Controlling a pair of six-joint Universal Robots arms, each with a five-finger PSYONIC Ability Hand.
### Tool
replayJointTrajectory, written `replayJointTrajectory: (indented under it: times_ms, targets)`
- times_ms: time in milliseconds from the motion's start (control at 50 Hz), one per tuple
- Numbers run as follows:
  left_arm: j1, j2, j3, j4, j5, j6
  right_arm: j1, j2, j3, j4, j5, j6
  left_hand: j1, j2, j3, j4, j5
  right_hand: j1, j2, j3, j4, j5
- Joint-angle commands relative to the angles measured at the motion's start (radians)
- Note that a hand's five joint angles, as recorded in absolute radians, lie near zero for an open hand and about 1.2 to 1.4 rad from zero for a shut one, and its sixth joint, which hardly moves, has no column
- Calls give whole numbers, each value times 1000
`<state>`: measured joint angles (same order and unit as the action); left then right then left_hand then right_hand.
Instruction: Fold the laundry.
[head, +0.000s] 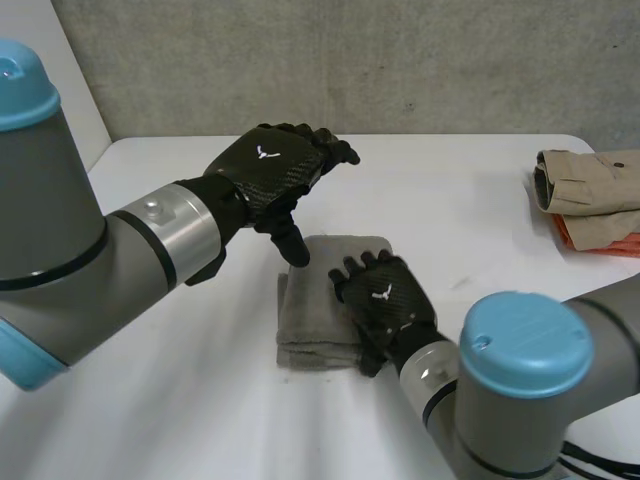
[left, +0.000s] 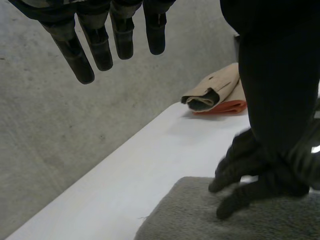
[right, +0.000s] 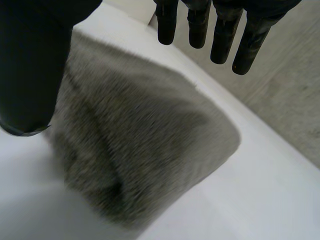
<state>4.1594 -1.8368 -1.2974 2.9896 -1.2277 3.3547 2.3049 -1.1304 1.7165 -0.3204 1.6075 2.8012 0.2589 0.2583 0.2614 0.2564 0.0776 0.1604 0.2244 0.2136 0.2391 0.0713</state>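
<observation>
A grey towel (head: 318, 300) lies folded into a thick rectangle in the middle of the white table (head: 470, 215). My right hand (head: 386, 300) is over the towel's right side, its straight fingers (left: 235, 172) just above the cloth. In the right wrist view those fingers (right: 216, 27) reach out above the towel (right: 145, 150), gripping nothing. My left hand (head: 270, 168) hangs open in the air above the towel's far left corner, thumb pointing down at it. Its fingers (left: 95, 47) are straight and empty above the towel (left: 200, 215).
A folded beige garment (head: 590, 180) lies on top of an orange one (head: 600, 238) at the table's right edge, also seen as the beige garment (left: 215, 90) beyond the towel. A grey concrete wall (head: 400, 60) rises behind the table.
</observation>
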Motion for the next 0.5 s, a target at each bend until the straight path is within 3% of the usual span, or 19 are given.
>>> replayJointTrajectory:
  times_ms: [20,180,320,500]
  targets:
    - [19,10,-2,-17,33,-14,5,109,-38,-43,6,-2,16,17,14,19,23,14,-50,-39,-65,-71]
    - [21,13,-10,-17,33,-17,7,176,-81,-95,9,-57,16,17,14,19,23,18,-46,-35,-61,-67]
    - [24,14,-10,-17,33,-18,5,201,-141,-132,14,-60,16,17,14,19,23,230,166,176,151,144]
    - [33,14,-10,-15,33,-21,5,276,-222,-123,11,-74,16,17,14,19,23,297,233,244,219,212]
